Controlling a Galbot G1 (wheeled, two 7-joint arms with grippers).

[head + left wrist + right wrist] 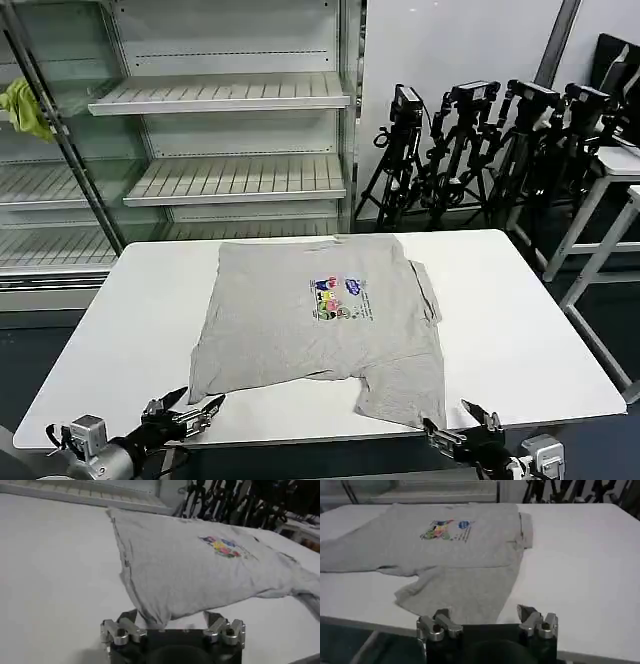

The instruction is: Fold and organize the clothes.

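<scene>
Folding hadn't started: T-shirt [320, 320] lay partly spread; left gripper [185, 415] and right gripper [462, 432], both gaping empty, probably needed its near corners.

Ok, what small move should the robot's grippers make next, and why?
Probably ease both forward onto the light grey cotton T-shirt: the left gripper and right gripper hover open just short of its near corners, and it lies unfolded on the white table.

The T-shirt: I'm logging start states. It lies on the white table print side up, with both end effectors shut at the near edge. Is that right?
Not quite. The T-shirt does lie print side up on the white table, but the left end effector and right end effector at the near edge are open, as the wrist views show.
</scene>
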